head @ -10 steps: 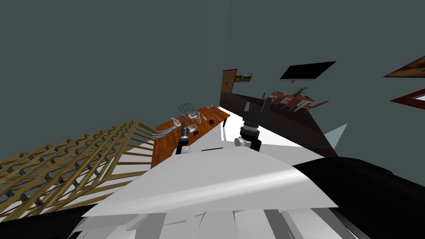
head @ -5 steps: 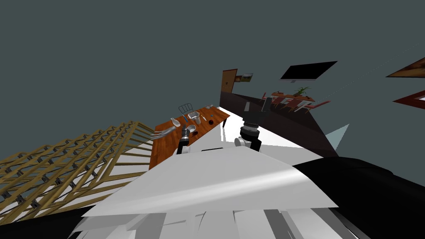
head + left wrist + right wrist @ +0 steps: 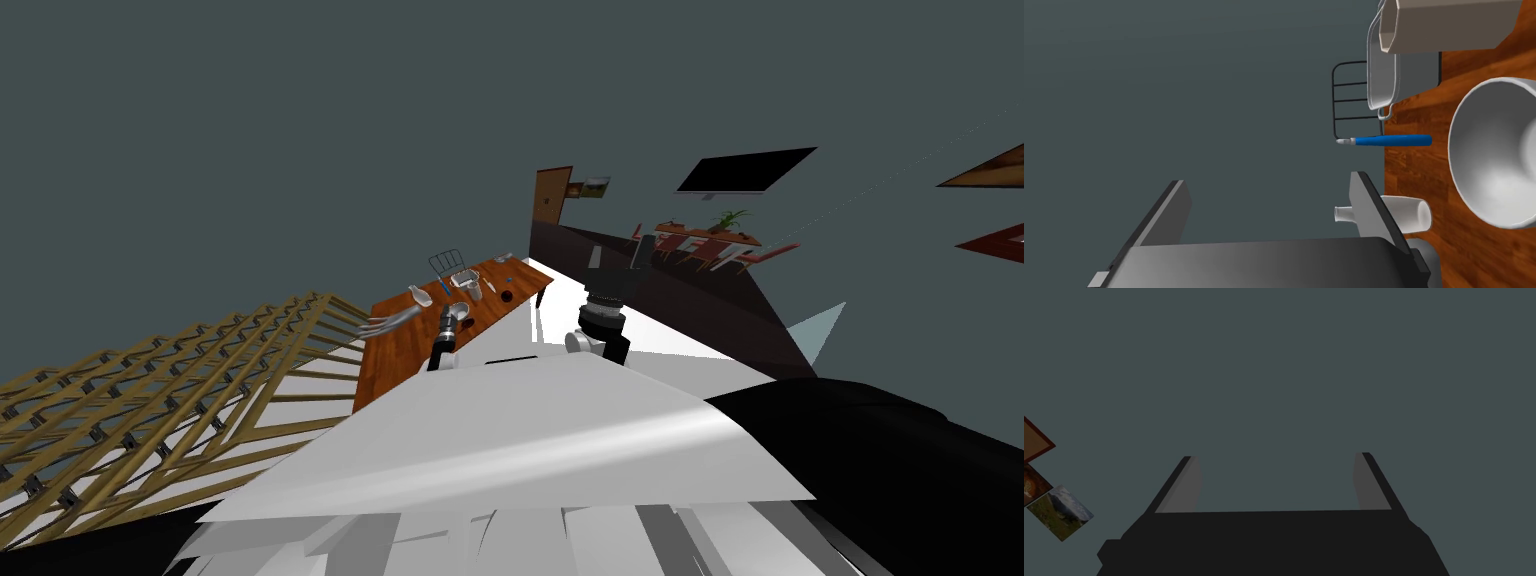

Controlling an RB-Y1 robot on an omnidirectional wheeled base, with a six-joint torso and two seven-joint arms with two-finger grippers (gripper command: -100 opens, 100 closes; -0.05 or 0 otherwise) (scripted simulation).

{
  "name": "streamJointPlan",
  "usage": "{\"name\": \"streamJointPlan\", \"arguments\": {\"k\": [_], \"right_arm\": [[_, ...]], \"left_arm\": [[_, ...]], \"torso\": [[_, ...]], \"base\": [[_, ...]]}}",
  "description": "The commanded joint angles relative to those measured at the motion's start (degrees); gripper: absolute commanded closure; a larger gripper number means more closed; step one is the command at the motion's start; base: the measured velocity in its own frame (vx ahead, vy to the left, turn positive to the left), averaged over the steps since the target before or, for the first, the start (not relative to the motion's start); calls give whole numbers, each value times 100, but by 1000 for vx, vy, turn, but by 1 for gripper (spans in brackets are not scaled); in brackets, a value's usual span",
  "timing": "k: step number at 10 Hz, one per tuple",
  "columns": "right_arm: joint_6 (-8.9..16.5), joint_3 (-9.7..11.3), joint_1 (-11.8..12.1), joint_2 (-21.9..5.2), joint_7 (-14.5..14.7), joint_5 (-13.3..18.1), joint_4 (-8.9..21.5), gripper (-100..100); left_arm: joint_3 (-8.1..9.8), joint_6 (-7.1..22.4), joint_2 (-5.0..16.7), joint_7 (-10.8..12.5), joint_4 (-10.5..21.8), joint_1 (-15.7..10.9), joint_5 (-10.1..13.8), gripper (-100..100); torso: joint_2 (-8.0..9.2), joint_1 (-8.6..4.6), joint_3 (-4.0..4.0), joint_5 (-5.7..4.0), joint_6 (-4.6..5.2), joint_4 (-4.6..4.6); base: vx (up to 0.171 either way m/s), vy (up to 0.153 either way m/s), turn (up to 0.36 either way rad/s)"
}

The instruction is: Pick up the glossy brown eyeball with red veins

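On the orange-brown table a small dark round thing, likely the eyeball, lies near the far right edge; its veins are too small to make out. My left gripper hovers over the table's middle, well short of that ball and next to a white bowl. In the left wrist view the left gripper is open and holds nothing, and the white bowl lies off to one side of it. My right gripper is raised to the right of the table, and its wrist view shows the right gripper open and empty.
Beside the left hand lie a blue pen, a small white bottle, a metal pan and a pale jug. A wire rack stands on the table. A wooden lattice spreads to the left.
The whole head picture has shifted a little, so I have moved. My left hand has drawn back slightly towards me. The right arm holds still.
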Motion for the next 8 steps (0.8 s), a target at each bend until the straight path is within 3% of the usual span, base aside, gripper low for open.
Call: {"name": "streamJointPlan", "arguments": {"k": [1, 6, 8], "right_arm": [[0, 0, 0, 0, 0, 0, 0, 0], [0, 0, 0, 0, 0, 0, 0, 0], [0, 0, 0, 0, 0, 0, 0, 0]], "left_arm": [[92, 49, 23, 24, 286, -116, 39, -100], [183, 81, 37, 34, 836, -252, 70, -100], [280, 113, 51, 42, 1217, -389, 101, -100]], "torso": [[0, 0, 0, 0, 0, 0], [0, 1, 0, 0, 0, 0], [1, 5, 1, 1, 0, 1]], "base": [[40, -45, 13], [27, -29, 7], [32, -29, 10]]}}
